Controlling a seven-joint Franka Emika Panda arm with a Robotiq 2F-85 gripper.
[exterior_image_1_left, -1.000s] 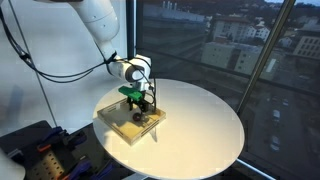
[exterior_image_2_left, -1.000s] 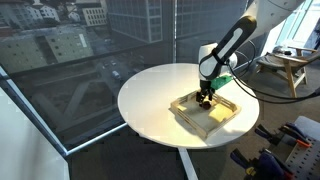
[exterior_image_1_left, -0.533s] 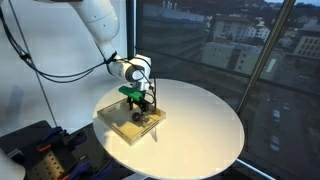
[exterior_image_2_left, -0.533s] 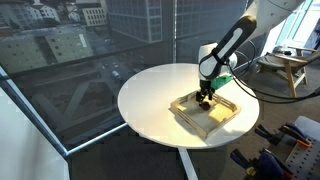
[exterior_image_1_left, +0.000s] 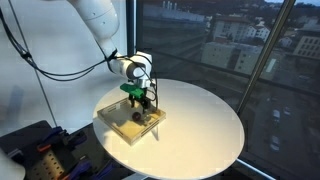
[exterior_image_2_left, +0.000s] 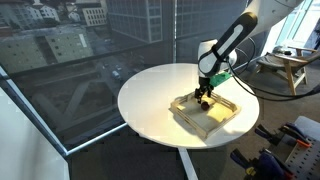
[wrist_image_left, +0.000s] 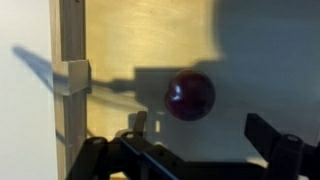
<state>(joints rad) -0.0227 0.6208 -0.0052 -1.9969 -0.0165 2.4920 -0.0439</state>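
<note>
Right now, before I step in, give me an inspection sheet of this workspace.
Surface: round white table, carrying one wooden tray.
Job's things: dark red ball lies inside the tray, apart from its wall.
Clutter: nothing seen on the table.
Grippers: tool open above the tray, fingers spread wide, ball not gripped.
Cables: black cables hang beside the arm, off the table.
Surroundings: tall window close behind the table, city buildings beyond.

Wrist view cuts the shallow light wooden tray (wrist_image_left: 68, 40) off at its edges; the black gripper (wrist_image_left: 195, 130) is cropped below.
</note>
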